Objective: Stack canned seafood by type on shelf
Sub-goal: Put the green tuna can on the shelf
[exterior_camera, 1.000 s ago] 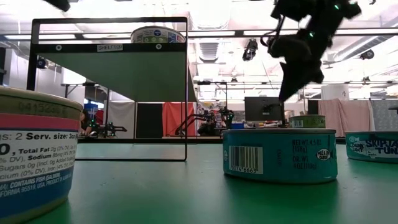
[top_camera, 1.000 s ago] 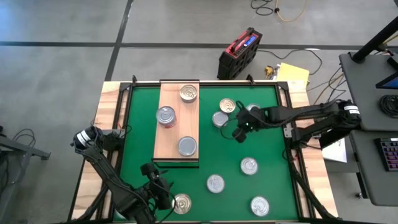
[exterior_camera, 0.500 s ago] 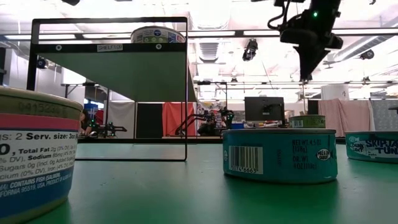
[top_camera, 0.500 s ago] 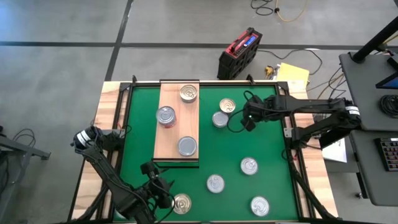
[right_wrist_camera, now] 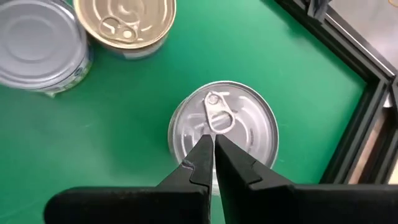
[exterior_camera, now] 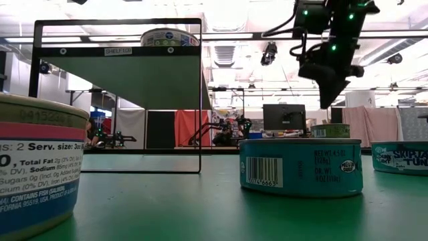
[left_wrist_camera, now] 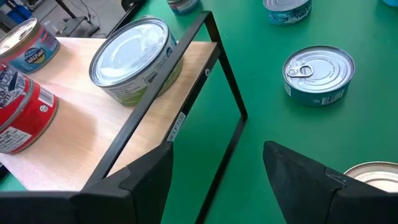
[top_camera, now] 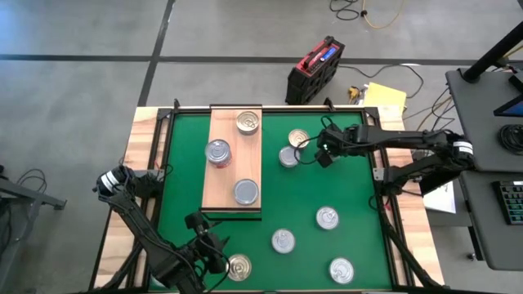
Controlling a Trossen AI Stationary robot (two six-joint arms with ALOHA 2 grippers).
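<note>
The right hand (right_wrist_camera: pixel 213 146) is hanging clenched, fingertips pressed together and grasping nothing, directly above a silver pull-tab tin (right_wrist_camera: pixel 224 130) that is sitting on the green worktop (top_camera: pixel 302 192) near its far right corner, close to the black frame rail (right_wrist_camera: pixel 348 93). Just beside that tin, a gold-lidded tin (right_wrist_camera: pixel 127 22) and a plain silver-lidded tin (right_wrist_camera: pixel 40 40) are resting almost against each other. In the high view the right hand (top_camera: pixel 324 155) is hovering to the right of this pair, while four more tins are lying on the near half of the mat and three are already standing on the wooden shelf (top_camera: pixel 222 184), one of them a taller red-labelled can (top_camera: pixel 217 152). The left hand (left_wrist_camera: pixel 217 180) is waiting near the worktop's front edge, fingers spread and empty, looking toward the shelf. These tins are probably handling as dense, rigid little pucks: no give in the wall, unlikely to crush, but with a smooth side and lid that are likely slippery against the fingers. The flat lid is offering nothing to pinch and the pull tab looks too flimsy to lift by, so the sound grasp seems to be across the full width, fingers spread wide and closing on opposite sides of the wall below the rim.
</note>
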